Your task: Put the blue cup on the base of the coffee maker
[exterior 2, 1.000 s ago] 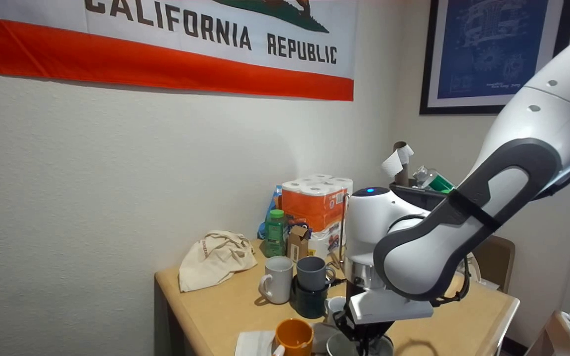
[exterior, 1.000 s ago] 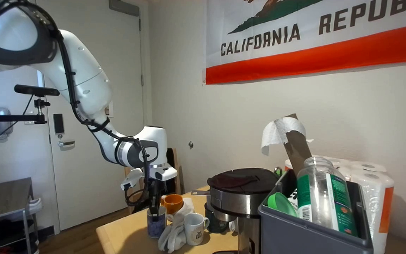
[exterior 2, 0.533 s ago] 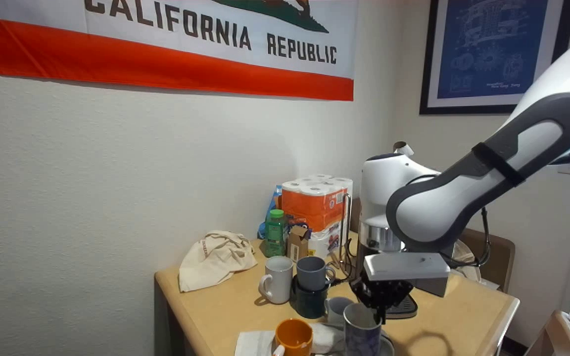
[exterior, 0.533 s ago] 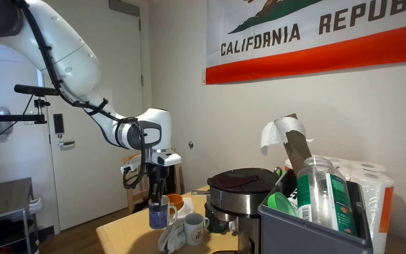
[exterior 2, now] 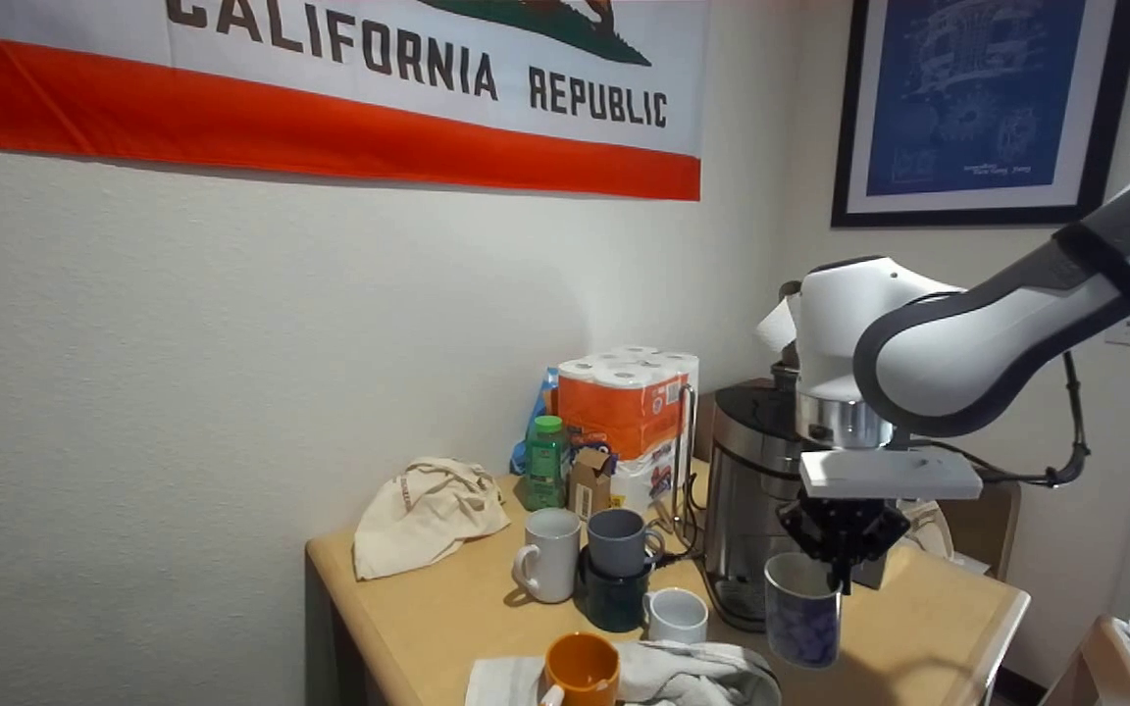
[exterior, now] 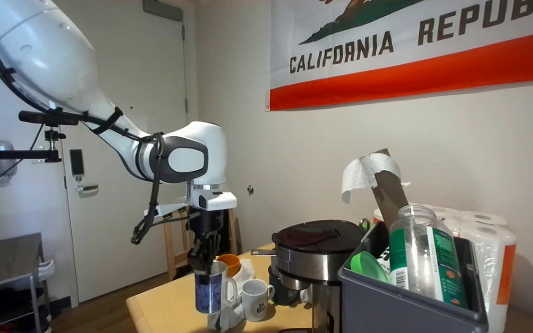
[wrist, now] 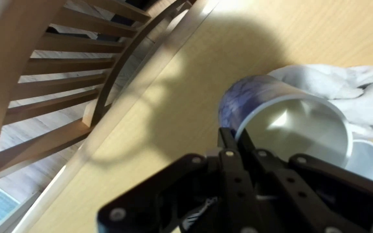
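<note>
**Glossy blue cylindrical cup (exterior 2: 802, 628) held by its rim near a rounded steel-and-black coffee maker (exterior 2: 746, 490)**

The black two-fingered gripper (wrist: 234, 133) points downward from a smooth white-and-grey arm (exterior 2: 938, 368). Its fingers are drawn nearly together, one inside the cup and one outside, with only the thin wall pinched between them. The cup hangs close to upright above the pale wood-grained table (exterior 2: 447, 618). Its mottled violet-blue lower body passes into a paler band below a whitish rim (the smooth interior, also pale, catches a bright highlight). A curved white handle (exterior: 235, 291) shows in an exterior view.

The coffee maker has a shiny, curved steel body beneath a black top and, at its foot, a flat dark base (exterior 2: 740, 600). The cup is apart from this base and hides part of it in an exterior view.

A soft, creased white cloth (exterior 2: 693, 672) lies on the table near a round-mouthed orange mug (exterior 2: 582, 667) and a small white mug (exterior 2: 678, 618). Farther back, a blue-grey mug (exterior 2: 617, 542) is stacked on a dark, squat mug (exterior 2: 614, 600), just beside a taller, straight-sided pale grey mug (exterior 2: 553, 559).
</note>
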Robot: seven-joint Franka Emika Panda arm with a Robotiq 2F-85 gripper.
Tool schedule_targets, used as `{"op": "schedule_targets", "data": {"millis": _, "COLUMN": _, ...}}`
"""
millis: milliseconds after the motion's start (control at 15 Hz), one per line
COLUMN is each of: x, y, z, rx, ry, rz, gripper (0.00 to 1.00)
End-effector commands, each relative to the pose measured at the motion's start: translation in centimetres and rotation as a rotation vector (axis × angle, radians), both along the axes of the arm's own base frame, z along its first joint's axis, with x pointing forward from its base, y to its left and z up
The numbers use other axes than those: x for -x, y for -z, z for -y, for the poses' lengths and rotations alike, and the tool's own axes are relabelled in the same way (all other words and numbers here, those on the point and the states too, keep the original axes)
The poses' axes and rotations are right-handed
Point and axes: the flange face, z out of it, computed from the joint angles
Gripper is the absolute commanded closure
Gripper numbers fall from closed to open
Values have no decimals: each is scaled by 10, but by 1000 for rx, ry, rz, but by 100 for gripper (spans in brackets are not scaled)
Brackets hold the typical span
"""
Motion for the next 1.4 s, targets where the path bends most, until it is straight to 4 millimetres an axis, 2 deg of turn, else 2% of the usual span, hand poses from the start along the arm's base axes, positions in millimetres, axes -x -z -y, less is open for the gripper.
{"op": "schedule_targets", "data": {"millis": 0, "x": 32, "y": -1, "z": 33, "rx": 30, "ry": 112, "rz": 15, "gripper": 97}}
{"op": "schedule_targets", "data": {"millis": 267, "x": 55, "y": 21, "z": 64, "rx": 63, "ry": 233, "rz": 19, "gripper": 97}}
{"op": "schedule_targets", "data": {"millis": 533, "x": 63, "y": 37, "z": 78, "rx": 82, "ry": 316, "rz": 79, "gripper": 97}}
{"op": "schedule_targets", "data": {"millis": 1333, "x": 26, "y": 50, "z": 87, "rx": 150, "ry": 391, "rz": 302, "gripper": 98}}
